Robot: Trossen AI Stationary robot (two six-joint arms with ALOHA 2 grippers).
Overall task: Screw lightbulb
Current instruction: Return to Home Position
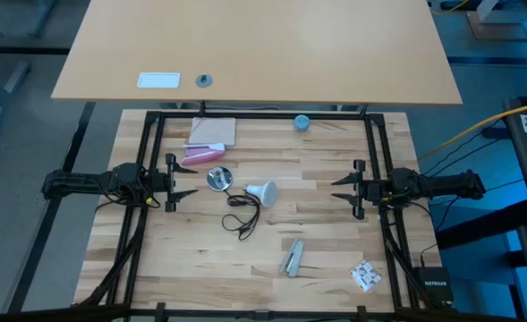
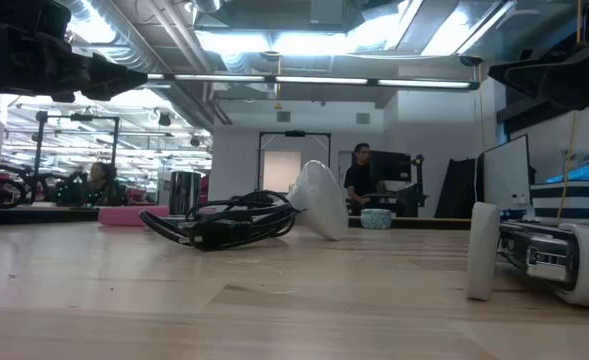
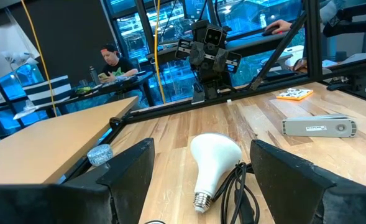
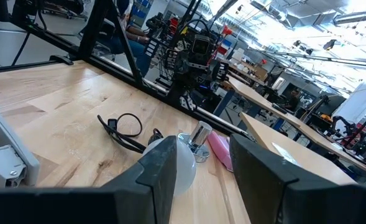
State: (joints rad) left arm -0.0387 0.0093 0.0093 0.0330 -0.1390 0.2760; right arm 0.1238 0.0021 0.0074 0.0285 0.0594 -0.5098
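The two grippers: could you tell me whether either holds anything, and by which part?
Nothing is held: the left gripper and right gripper are open; the white frosted globe lightbulb lies free between them.

lightbulb (image 1: 262, 191): white, silvery screw base
cable (image 1: 242, 215): black
table (image 1: 335, 241): pale wood, planked grain
stapler (image 1: 293, 257): grey
round object (image 1: 301, 122), one o'clock of lightbulb: blue

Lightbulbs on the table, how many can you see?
1. The lightbulb lies on its side near the table's middle, next to the black cable and the shiny metal disc. No other shows.
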